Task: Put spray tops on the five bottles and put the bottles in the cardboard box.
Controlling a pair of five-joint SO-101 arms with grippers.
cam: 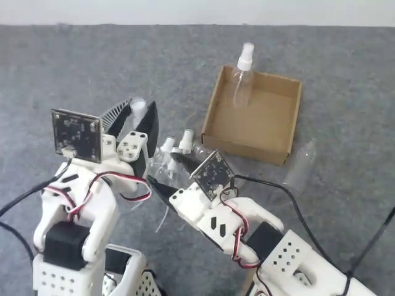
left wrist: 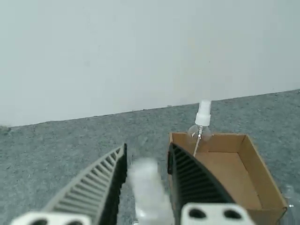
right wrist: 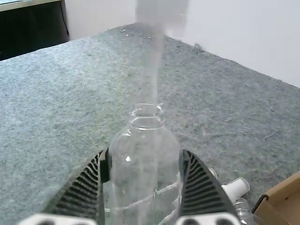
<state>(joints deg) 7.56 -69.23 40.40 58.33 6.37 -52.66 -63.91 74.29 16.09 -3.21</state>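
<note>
My left gripper (cam: 139, 106) is opening around a white spray top (cam: 138, 105), which shows blurred between its fingers (left wrist: 101, 183) in the left wrist view. My right gripper (right wrist: 144, 159) is shut on a clear bottle (right wrist: 143, 154) standing upright with an open neck (right wrist: 146, 112). The spray top (right wrist: 161, 18) hangs right above that neck, its thin tube reaching down toward it. In the high view the right gripper (cam: 165, 168) sits just in front of the left one. One capped bottle (cam: 244, 68) stands in the cardboard box (cam: 281, 151).
Loose spray tops and an open clear bottle lie on the grey mat between the grippers and the box. A clear bottle (cam: 302, 163) lies to the right of the box. Thin loose tubes (cam: 162, 219) lie near the right arm. A white wall (left wrist: 140, 56) stands behind the table.
</note>
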